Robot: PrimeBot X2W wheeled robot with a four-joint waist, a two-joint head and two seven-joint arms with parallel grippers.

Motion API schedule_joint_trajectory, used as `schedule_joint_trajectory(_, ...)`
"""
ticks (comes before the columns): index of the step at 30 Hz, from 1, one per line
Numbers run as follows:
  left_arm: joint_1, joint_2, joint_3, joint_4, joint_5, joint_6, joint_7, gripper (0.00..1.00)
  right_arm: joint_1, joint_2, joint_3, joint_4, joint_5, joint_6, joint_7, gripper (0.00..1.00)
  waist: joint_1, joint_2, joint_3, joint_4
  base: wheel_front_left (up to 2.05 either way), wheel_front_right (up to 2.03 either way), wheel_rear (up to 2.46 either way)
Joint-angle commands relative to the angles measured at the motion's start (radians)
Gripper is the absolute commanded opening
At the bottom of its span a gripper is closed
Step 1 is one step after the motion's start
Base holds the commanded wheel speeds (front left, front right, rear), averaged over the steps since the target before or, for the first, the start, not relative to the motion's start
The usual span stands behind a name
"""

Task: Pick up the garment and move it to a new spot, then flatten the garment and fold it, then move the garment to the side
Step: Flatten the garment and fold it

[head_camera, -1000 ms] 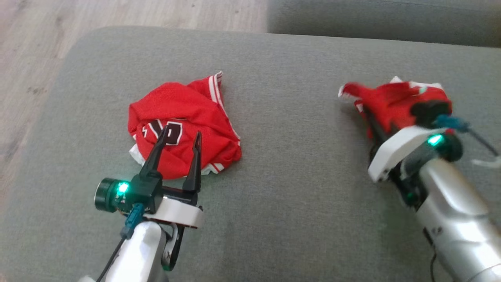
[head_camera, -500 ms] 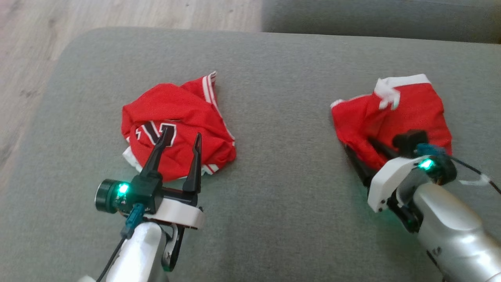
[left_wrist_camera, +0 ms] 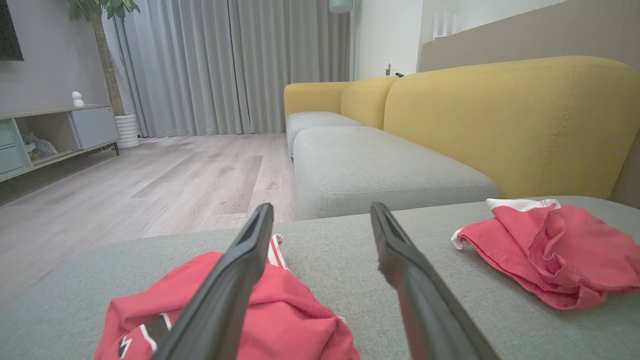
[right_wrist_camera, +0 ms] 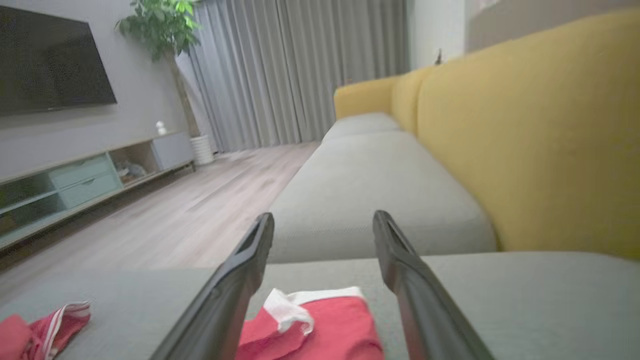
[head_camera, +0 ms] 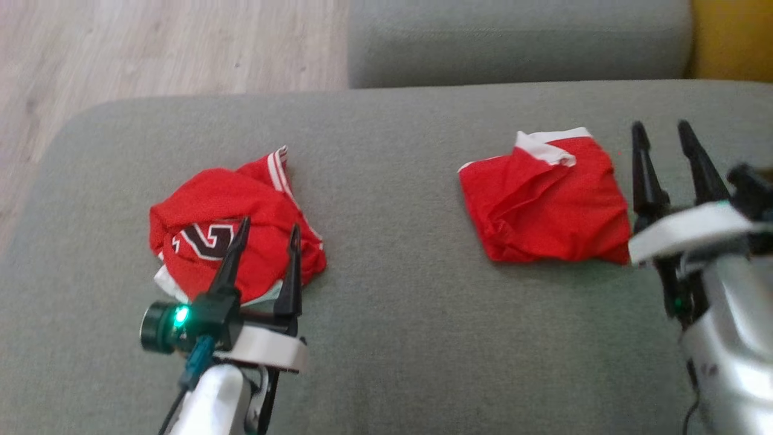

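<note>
Folded red garment [head_camera: 543, 205] lies on grey sofa cushion [head_camera: 392, 181], right of centre, white band at far edge. I see bare cushion all round it. Right fingers [head_camera: 643, 172] just beside its right edge, spread, holding nothing. Left fingers [head_camera: 229, 260] spread above crumpled red jersey [head_camera: 205, 205]. I can't read its black-white numeral.

We see our left gripper [left_wrist_camera: 321, 207] with its jaws spread apart and empty, over a crumpled red jersey [left_wrist_camera: 280, 320] on the grey cushion [left_wrist_camera: 350, 260]. A roughly folded red garment [left_wrist_camera: 555, 250] lies well apart at the view's right, before a yellow sofa [left_wrist_camera: 500, 120].
</note>
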Motion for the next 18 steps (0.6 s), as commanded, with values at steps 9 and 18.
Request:
schedule_joint_trajectory(9,0.058,-0.005,0.067,-0.055,-0.021,0.015,-0.006,1.0,0.36,0.198,-0.203,-0.318,-0.287,-0.001,-0.01,1.0,0.0,0.0,-0.019,-0.024,0.0,0.0,0.0)
schedule_joint_trajectory(18,0.005,-0.009,0.06,-0.078,-0.004,0.001,-0.006,1.0,0.278,0.204,-0.237,-0.327,-0.325,-0.001,-0.002,0.0,0.0,0.0,0.085,0.023,0.0,0.0,0.0)
